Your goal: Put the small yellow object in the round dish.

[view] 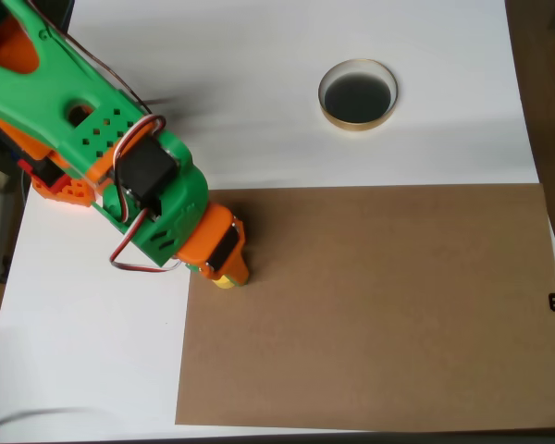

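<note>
Small yellow object (223, 281) — bright sliver under the end effector (228, 274) — grip state unclear.

Small yellow object (224, 281) mostly hidden under gripper (229, 270); jaw state unreadable; arm cut by top-left edge.

Yellow object (223, 281) on brown board; dark gold-rimmed dish (358, 94) well apart.

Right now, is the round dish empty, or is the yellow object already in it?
Empty. The round dish shows only its dark inside. The small yellow object is on the brown board, under the gripper.
</note>
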Controlling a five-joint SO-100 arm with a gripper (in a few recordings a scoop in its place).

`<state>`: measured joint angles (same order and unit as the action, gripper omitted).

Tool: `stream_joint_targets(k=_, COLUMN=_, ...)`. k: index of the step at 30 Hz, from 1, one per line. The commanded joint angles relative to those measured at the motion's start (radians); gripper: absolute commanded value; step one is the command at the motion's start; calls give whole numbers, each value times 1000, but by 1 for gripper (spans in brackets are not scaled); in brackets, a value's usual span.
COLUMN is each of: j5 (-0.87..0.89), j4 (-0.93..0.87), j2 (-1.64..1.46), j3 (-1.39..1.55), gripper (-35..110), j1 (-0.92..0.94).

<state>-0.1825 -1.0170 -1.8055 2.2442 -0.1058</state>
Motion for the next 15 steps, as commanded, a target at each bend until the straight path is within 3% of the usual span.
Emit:
stream_joint_targets(k=1, j5=0, j4=-21, j2=-35, j3=-12, gripper=0, j1=-6)
stream_joint_targets(k=15, j5=-77, j4=-155, j2=-314, j3=-52, gripper=0, j1=-77)
